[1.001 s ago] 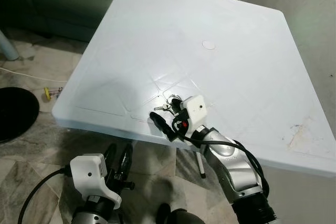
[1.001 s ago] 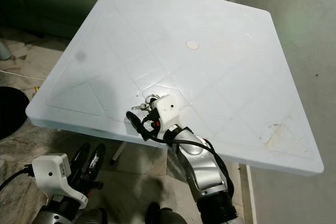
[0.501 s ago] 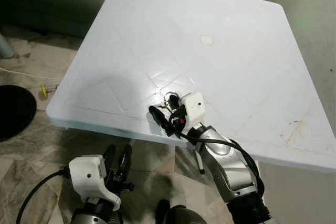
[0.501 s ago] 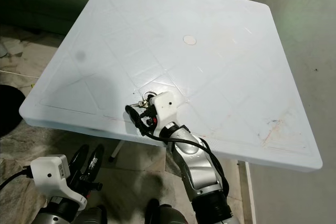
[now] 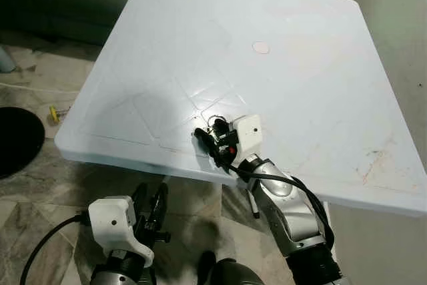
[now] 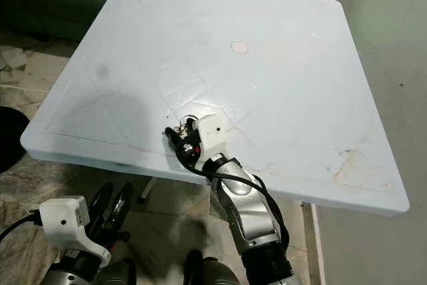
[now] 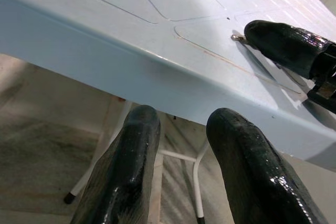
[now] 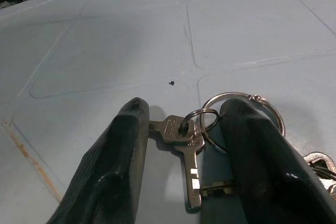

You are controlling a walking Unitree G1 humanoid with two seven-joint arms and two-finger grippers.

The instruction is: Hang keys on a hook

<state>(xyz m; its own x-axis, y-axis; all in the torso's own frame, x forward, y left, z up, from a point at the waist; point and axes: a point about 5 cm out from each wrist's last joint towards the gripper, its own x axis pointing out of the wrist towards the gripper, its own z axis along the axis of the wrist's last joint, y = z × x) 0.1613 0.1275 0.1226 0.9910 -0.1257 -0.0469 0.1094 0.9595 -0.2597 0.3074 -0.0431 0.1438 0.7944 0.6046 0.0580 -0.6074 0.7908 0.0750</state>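
Light: bright and even on the white table (image 5: 200,38).
Glare: a pale sheen sat near the table's front edge.
Shadow: floor (image 5: 40,185) beneath was dim.
Focus: eye views sharp; wrist views sharp up close.

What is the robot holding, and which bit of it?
Nothing yet. The right gripper is open on the table, its fingers either side of the keys, which lie flat. The left gripper hangs empty below the table edge.

Silver keys (image 8: 186,145), white table (image 5: 200,31)
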